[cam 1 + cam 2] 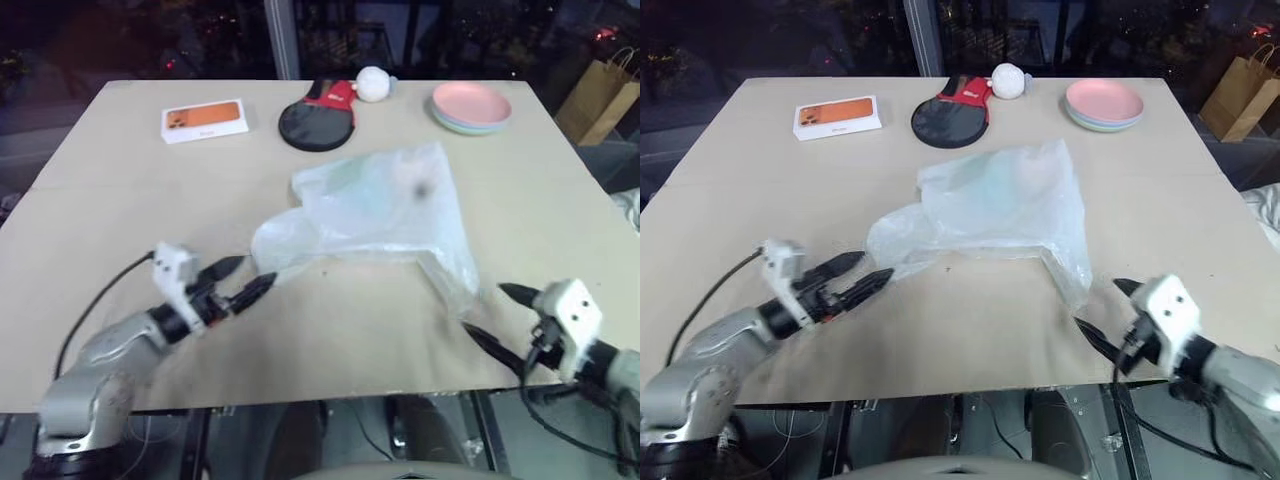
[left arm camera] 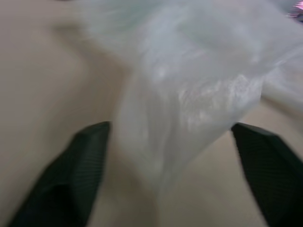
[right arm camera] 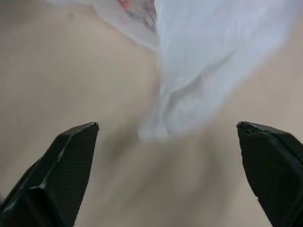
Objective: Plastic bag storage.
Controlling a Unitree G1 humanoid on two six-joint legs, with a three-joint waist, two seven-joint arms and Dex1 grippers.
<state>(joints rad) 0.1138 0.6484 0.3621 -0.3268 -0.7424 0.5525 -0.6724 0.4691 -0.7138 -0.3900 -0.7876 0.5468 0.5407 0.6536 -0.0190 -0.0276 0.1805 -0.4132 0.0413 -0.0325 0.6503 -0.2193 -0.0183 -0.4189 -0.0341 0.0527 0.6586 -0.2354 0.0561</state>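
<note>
Left eye view: bag spread mid-table; left gripper at its near-left corner, right gripper just off its near-right tail, both with fingers apart and empty; step judged post-release, just after letting go of plastic.

Even overhead light is being cast on the table; darkness is being shown behind it. Both wrist views are being softened by blur, the plastic bag included.
</note>
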